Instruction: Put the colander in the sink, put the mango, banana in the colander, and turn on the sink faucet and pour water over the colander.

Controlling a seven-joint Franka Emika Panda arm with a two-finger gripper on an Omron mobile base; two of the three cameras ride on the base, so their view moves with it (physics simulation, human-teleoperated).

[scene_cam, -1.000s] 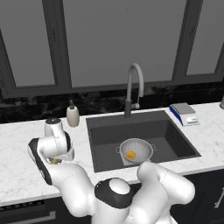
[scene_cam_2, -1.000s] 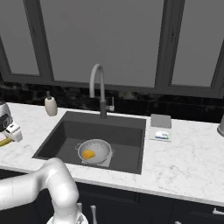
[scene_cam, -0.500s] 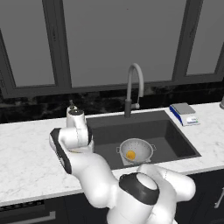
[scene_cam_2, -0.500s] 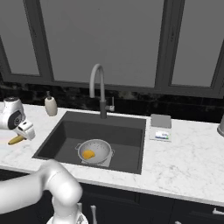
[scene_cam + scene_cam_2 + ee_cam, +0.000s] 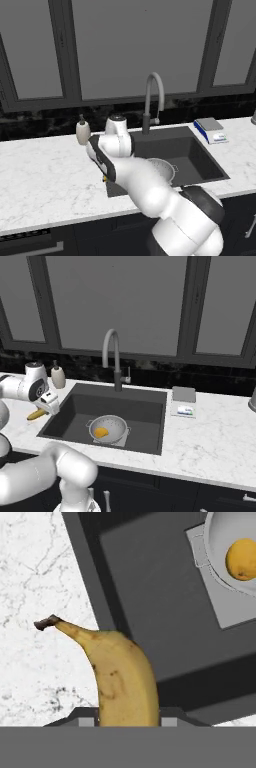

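done: colander in sink, mango inside it | now: pincer clamped on banana, lifted above table edge beside sink | left: banana into colander, sink faucet on

In the hand view the slim curved yellow banana runs out of sight at its lower end behind the grey band, so the grip of the end effector on it cannot be seen there, and the round silver-grey perforated metal colander is cut off by the top and right edges. In the left base view the white arm covers most of the colander, hiding the small oval orange-yellow mango inside, and leaves just a speck of banana showing.
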